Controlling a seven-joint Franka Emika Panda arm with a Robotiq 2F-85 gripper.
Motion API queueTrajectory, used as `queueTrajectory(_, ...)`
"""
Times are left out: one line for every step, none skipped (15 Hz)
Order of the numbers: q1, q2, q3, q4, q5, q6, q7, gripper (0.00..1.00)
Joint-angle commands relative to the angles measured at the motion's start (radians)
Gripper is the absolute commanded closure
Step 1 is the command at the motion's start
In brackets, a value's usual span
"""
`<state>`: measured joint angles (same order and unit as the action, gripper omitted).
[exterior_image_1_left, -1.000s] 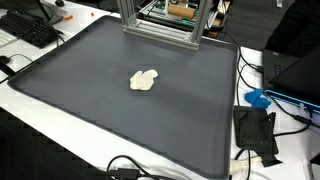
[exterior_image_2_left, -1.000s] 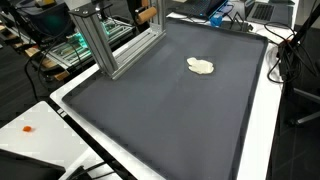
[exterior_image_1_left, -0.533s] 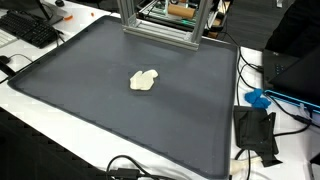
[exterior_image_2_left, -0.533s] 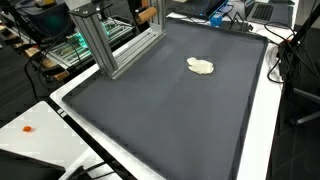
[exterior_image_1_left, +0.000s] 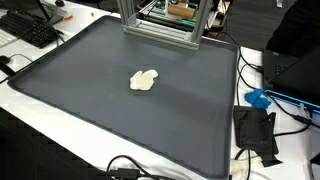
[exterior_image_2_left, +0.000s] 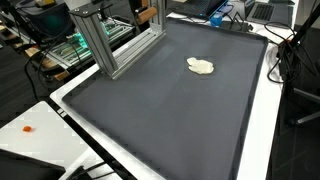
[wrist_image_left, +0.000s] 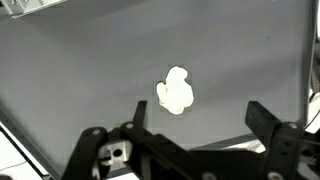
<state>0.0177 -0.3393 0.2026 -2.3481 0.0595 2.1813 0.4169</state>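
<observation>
A small cream-coloured lump (exterior_image_1_left: 144, 80), soft and irregular, lies alone on the dark grey mat (exterior_image_1_left: 90, 100); it also shows in an exterior view (exterior_image_2_left: 201, 67). In the wrist view the lump (wrist_image_left: 176, 91) is below the camera, beyond the fingertips. My gripper (wrist_image_left: 195, 122) hangs high above the mat with its two black fingers wide apart and nothing between them. The arm and gripper do not appear in either exterior view.
An aluminium frame (exterior_image_1_left: 160, 22) stands at the mat's far edge, also seen in an exterior view (exterior_image_2_left: 105, 45). A black keyboard (exterior_image_1_left: 30, 30), cables (exterior_image_1_left: 262, 95) and a black box (exterior_image_1_left: 256, 132) lie on the white table around the mat.
</observation>
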Motion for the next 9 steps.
queueTrajectory(-0.012,0.124,-0.001,0.078,-0.061,0.014,0.070,0.00)
queueTrajectory(-0.012,0.148,-0.006,0.092,-0.072,0.018,0.081,0.00)
queueTrajectory(-0.010,0.170,-0.011,0.104,-0.085,0.022,0.083,0.00)
queueTrajectory(0.008,0.121,-0.022,0.070,-0.057,0.014,0.055,0.00)
queueTrajectory(0.008,0.144,-0.026,0.084,-0.063,0.016,0.058,0.00)
queueTrajectory(0.009,0.160,-0.028,0.095,-0.066,0.017,0.059,0.00)
queueTrajectory(0.009,0.168,-0.029,0.101,-0.067,0.017,0.060,0.00)
queueTrajectory(0.009,0.172,-0.029,0.104,-0.067,0.017,0.060,0.00)
queueTrajectory(0.009,0.172,-0.029,0.105,-0.067,0.017,0.061,0.00)
